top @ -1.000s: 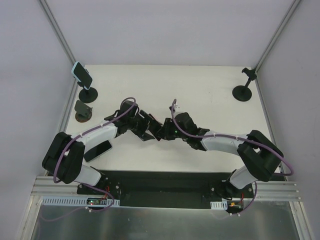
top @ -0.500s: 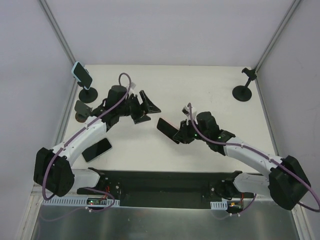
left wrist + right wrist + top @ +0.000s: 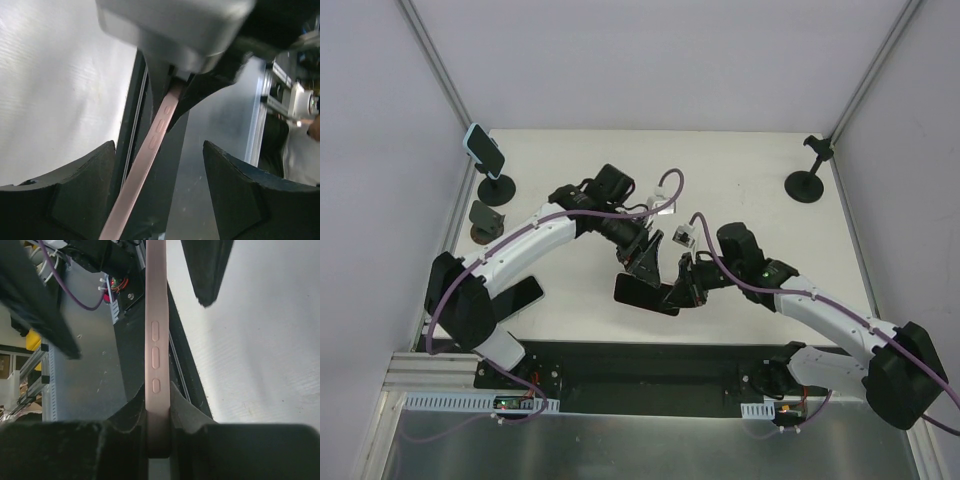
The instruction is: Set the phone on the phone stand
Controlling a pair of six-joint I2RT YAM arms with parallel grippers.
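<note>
The right gripper (image 3: 682, 292) pinches one pink-edged phone (image 3: 155, 330); the open left gripper (image 3: 157, 150) straddles it, empty. Left of them: a mounted phone (image 3: 483, 147), a flat phone (image 3: 515, 298), two stands (image 3: 497, 188); right: a third stand (image 3: 807, 183).

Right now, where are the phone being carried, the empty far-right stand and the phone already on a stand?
carried phone (image 3: 156, 350): right wrist view, pink side edge by the buttons.
empty stand (image 3: 807, 186): top view, its round base.
mounted phone (image 3: 484, 149): top view, its dark screen.
</note>
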